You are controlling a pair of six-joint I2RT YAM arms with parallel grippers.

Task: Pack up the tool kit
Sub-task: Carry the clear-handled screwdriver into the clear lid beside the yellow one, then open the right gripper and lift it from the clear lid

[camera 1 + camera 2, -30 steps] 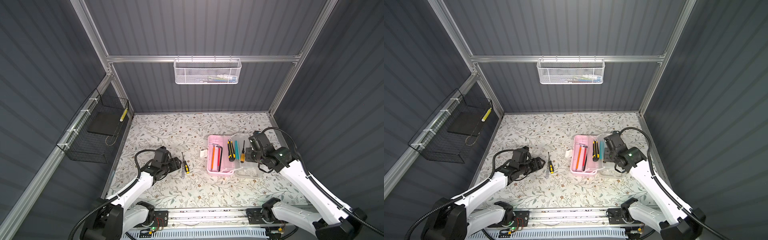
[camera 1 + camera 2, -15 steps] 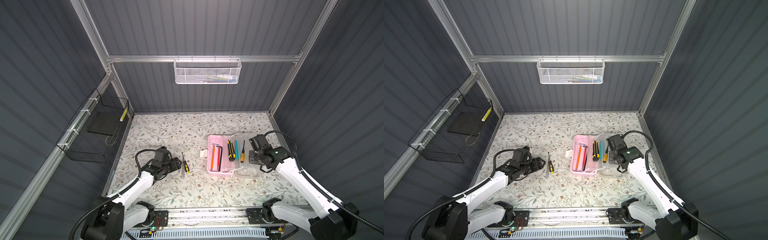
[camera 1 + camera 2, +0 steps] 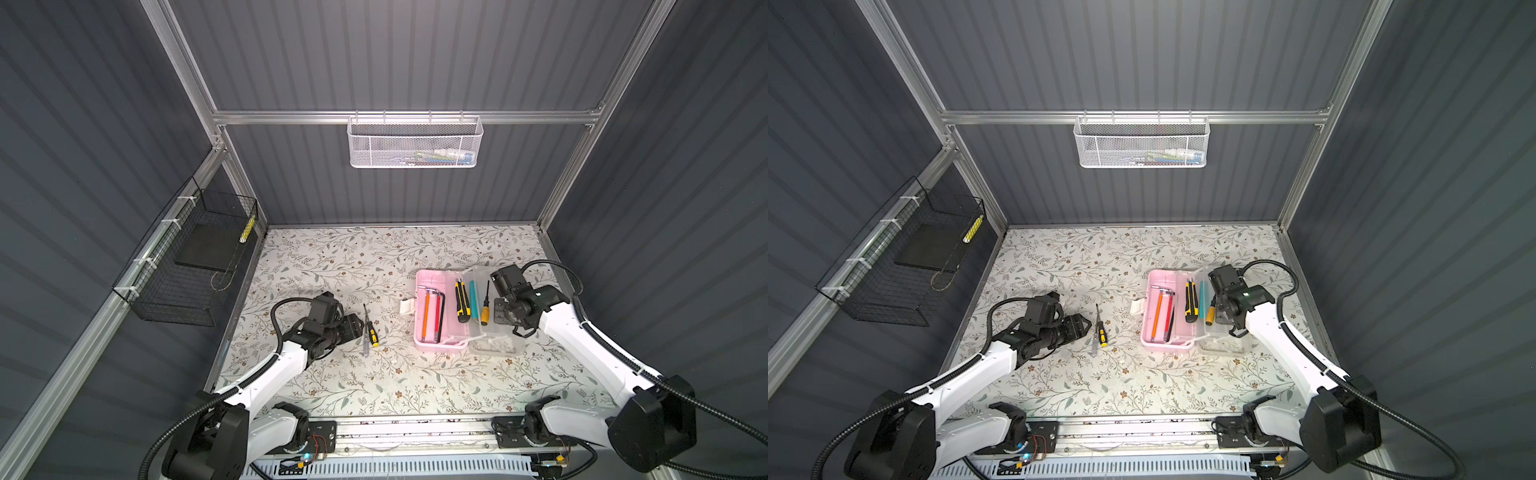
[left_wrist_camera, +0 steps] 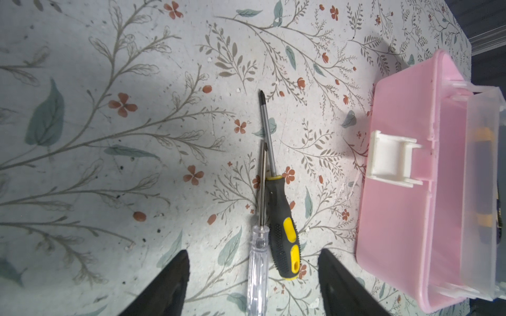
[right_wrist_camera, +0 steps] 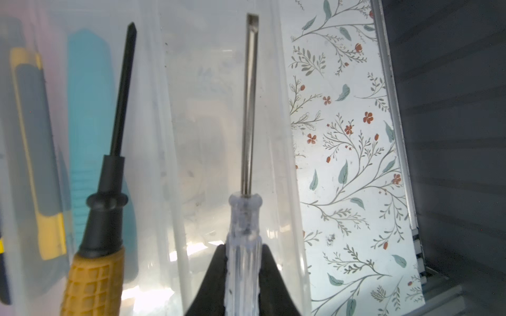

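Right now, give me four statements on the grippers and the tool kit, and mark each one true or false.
1. The right gripper is shut on a clear-handled screwdriver. True.
2. The pink case is closed. False: its clear lid lies open beside it.
3. The left gripper holds the black-and-yellow screwdriver. False: it is open, and that screwdriver lies on the table.
4. The hex keys lie in the pink case. True.
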